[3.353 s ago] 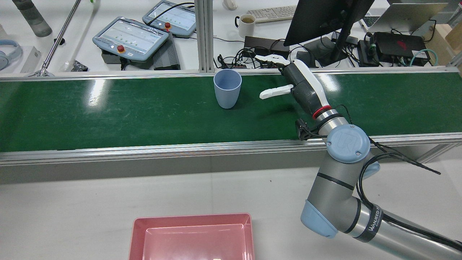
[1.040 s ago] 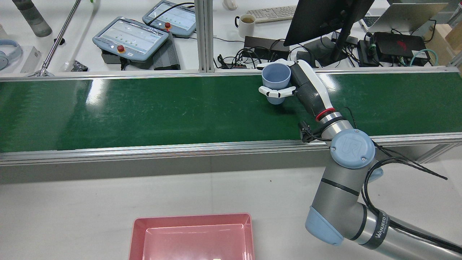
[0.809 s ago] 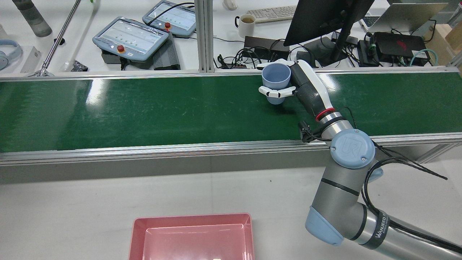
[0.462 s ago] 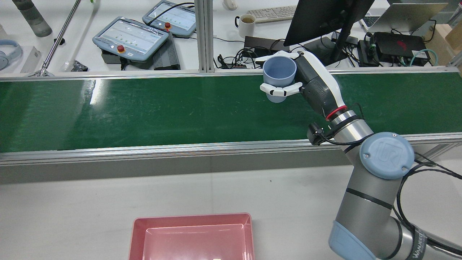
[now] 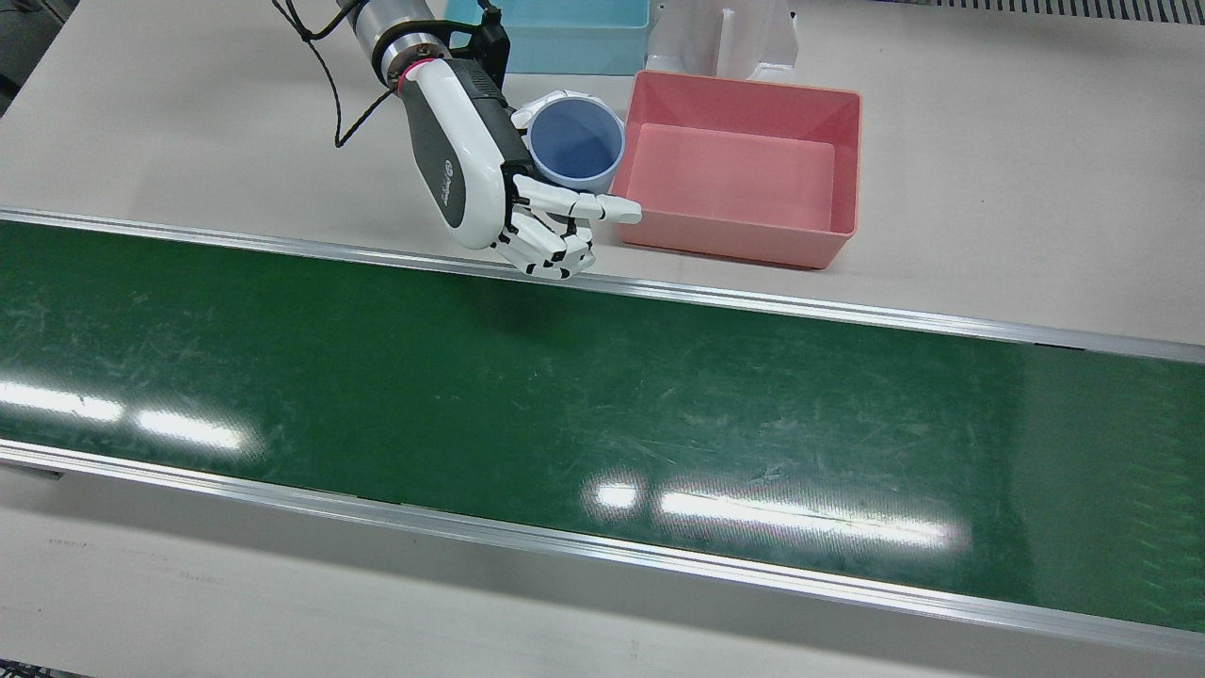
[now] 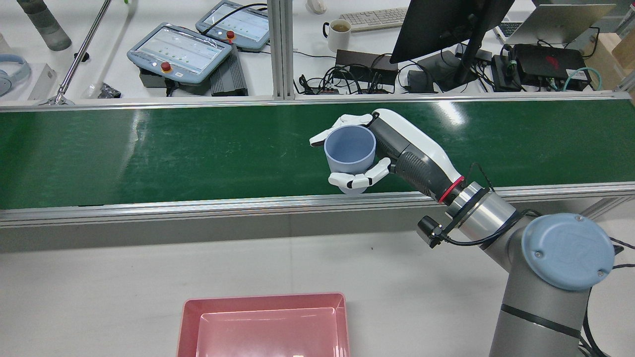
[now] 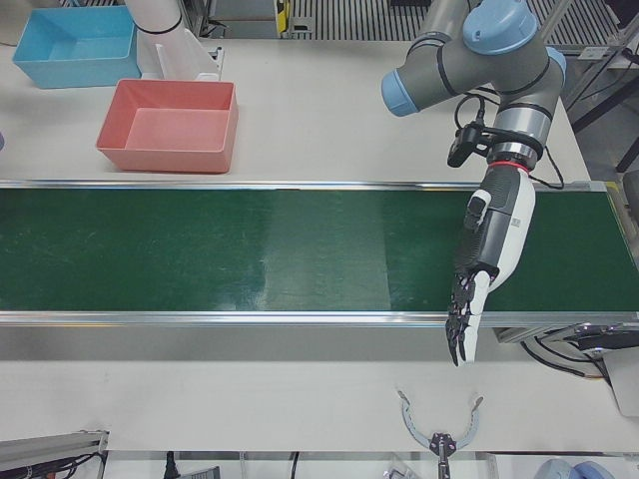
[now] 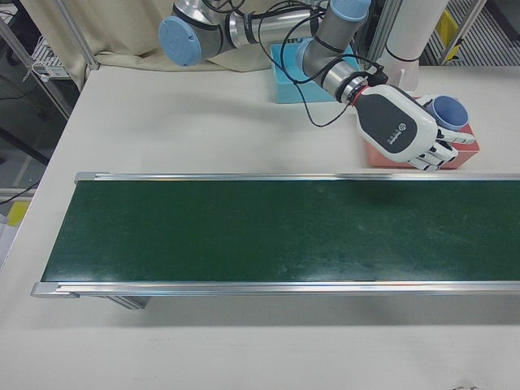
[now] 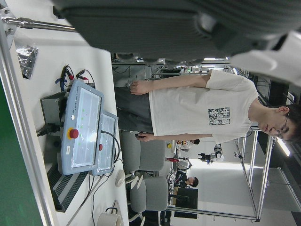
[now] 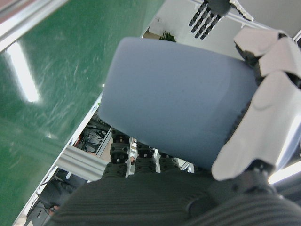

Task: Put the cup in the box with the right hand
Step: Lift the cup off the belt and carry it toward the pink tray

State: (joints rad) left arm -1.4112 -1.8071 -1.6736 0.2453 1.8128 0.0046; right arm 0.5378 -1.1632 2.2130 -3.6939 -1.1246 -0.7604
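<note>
Right hand [image 6: 369, 148] raised, fingers [image 6: 353, 180] curled closed in a grasp, wrist angled. Left hand [image 7: 481, 269] hangs pointing down, fingers straight and together.

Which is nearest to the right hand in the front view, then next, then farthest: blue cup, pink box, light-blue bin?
1. blue cup: held in the right hand.
2. pink box: just to the view's right of the cup.
3. light-blue bin: at the top edge, behind the hand.

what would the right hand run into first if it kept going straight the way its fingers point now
Most likely the pink box. In the front view the right hand, holding the blue cup, points toward it with nothing between, though it may pass above the rim; height is unclear.
</note>
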